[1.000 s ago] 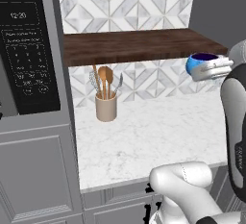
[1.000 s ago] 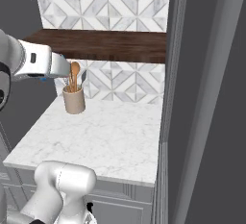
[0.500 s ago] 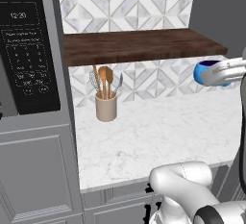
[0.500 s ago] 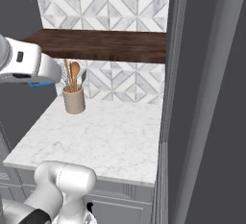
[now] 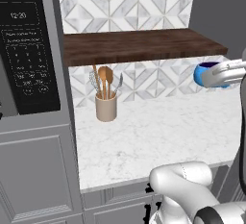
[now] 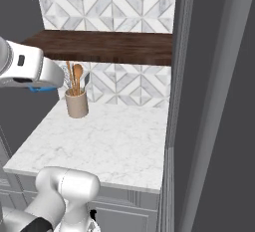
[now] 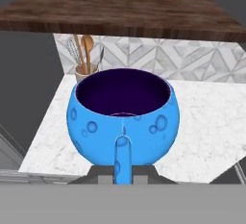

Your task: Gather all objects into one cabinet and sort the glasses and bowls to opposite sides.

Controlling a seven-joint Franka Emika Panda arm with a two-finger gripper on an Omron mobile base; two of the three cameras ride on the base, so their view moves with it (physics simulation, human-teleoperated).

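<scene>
The arm now carries the blue cup (image 5: 207,74) lower and farther right than a second earlier, below the wooden shelf (image 5: 144,45) and above the worktop (image 5: 158,131). The jaws are clenched on the cup handle. Progress is judged early: the cup is in transit, not in any cabinet. The utensil crock (image 5: 106,106) is unaffected.

A tan utensil crock (image 5: 106,107) stands on the marble counter (image 5: 158,136), apparently under the dark shelf (image 5: 139,45).
</scene>
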